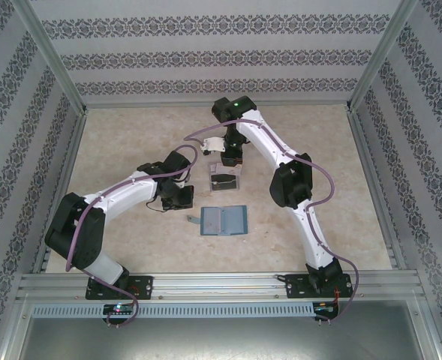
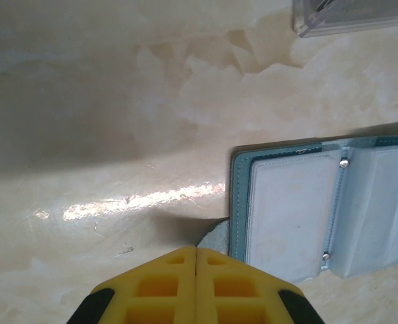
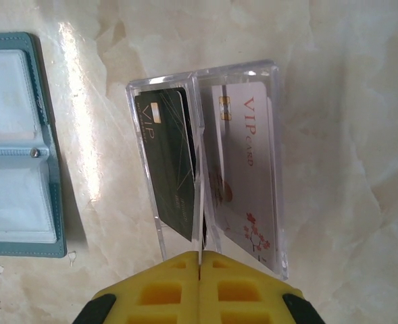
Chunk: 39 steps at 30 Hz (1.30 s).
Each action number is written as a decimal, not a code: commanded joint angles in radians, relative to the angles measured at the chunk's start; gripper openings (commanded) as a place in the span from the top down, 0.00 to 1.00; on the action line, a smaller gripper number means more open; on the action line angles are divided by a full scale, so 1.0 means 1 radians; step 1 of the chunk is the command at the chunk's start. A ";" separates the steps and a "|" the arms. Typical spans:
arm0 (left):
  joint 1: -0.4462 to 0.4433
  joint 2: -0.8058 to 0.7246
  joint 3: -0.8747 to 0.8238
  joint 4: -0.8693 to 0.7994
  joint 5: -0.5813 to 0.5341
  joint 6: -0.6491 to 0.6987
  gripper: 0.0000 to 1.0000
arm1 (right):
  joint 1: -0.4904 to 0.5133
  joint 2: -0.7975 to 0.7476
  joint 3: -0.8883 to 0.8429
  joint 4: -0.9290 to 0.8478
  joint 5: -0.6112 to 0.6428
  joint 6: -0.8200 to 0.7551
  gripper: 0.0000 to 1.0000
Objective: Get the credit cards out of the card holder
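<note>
The clear plastic box is set flat on the marbled beige table and is taken as the reference. It is split by a central divider into two long compartments.

Contents of the box:
- The compartment nearer the card holder is occupied by a dark credit card with a gold chip. The card is seen lying slightly askew within the walls.
- The compartment farther from the card holder is occupied by a pale credit card printed "VIP card", with a chip and a red floral mark.

The card holder is located near the box, apart from it, on the side towards the arm bases. It is laid open and flat, the teal cover facing down. Its clear sleeves are exposed, and the pale blue-grey lining is seen through them. A small grey tab projects from the cover edge.

The right gripper is positioned over the box edge in line with the divider. Its yellow fingers are nearly closed, most likely on something thin. Contact with the box cannot be determined.

The left gripper is positioned beside the card holder, at the tab and away from the box. Its fingers are closed on nothing.
</note>
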 commanded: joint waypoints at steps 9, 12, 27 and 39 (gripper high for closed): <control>0.013 0.035 0.017 -0.031 0.009 0.021 1.00 | 0.023 -0.055 0.041 0.000 0.037 -0.059 0.95; 0.013 0.034 0.017 -0.034 0.009 0.019 1.00 | 0.030 -0.044 0.055 -0.002 0.050 -0.072 0.95; 0.024 0.038 0.021 -0.048 0.006 0.022 1.00 | 0.026 0.030 0.078 0.002 0.024 -0.103 0.97; 0.026 0.042 0.020 -0.048 0.005 0.016 1.00 | 0.016 0.058 0.073 -0.010 -0.006 -0.100 0.97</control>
